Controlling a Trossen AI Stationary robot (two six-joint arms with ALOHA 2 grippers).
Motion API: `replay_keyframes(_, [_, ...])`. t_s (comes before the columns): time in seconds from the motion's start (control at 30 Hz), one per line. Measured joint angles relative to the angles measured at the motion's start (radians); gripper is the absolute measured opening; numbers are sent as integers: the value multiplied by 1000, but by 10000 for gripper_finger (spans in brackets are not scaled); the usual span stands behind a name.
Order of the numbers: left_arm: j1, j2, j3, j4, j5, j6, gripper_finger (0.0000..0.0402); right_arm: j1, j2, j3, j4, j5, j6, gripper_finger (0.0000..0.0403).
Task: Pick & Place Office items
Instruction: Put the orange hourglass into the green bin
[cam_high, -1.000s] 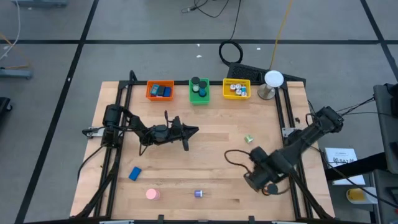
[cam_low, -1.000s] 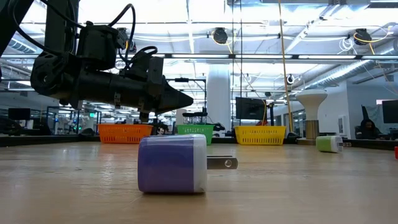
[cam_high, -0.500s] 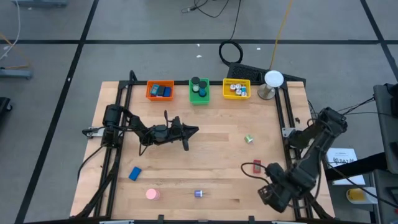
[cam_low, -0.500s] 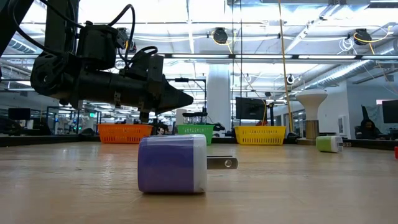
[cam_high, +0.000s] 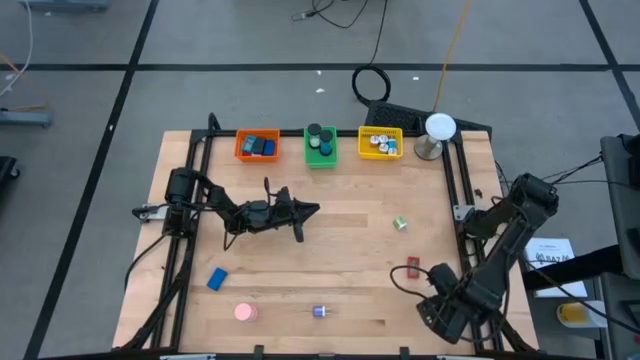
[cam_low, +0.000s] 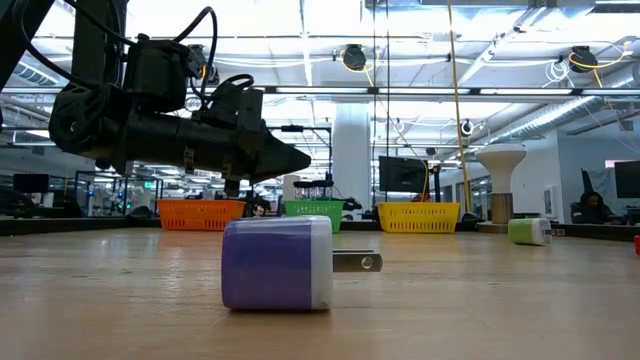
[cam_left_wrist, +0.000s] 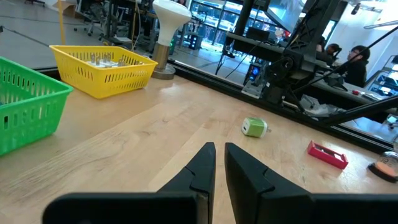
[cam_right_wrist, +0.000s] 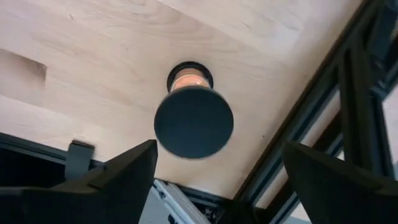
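My right gripper (cam_right_wrist: 214, 171) hangs over the table's near right corner with its fingers (cam_right_wrist: 127, 168) spread wide apart and nothing between them. Directly ahead of it a black round piece (cam_right_wrist: 193, 122) with an orange-pink body stands on the wood, close to the black frame rail (cam_right_wrist: 298, 118), touching neither finger. Just beside my right arm, toward the table's middle, lies a flat red block (cam_high: 412, 267).

My left gripper (cam_left_wrist: 219, 163) hovers above the table's left-middle, fingers pressed nearly together and holding nothing. Ahead of it a small green piece (cam_left_wrist: 254, 127) lies on the wood (cam_high: 340, 235).

Along the near edge sit a blue block (cam_high: 217, 279), a pink round piece (cam_high: 245, 312) and a purple-and-white plug (cam_low: 277, 263) with its prong pointing sideways. Across the far edge stand the orange bin (cam_high: 258, 145), green bin (cam_high: 320, 145) and yellow bin (cam_high: 380, 143), each with pieces inside.
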Motion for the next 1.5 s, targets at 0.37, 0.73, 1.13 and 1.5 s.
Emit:
replay_keyframes(0.37, [0, 0, 0, 0, 0, 0, 35, 0, 0, -132, 181, 4, -40, 332])
replay_keyframes(0.73, [0, 0, 0, 0, 0, 1, 35, -8, 0, -188, 226, -29, -84, 247])
replay_keyframes(1.13, [0, 0, 0, 3, 0, -6, 35, -190, -17, -39, 85, -35, -411, 195])
replay_keyframes(1.5, [1, -20, -47, 57, 28, 8, 28, -700, -4, 96, -75, 32, -1154, 195])
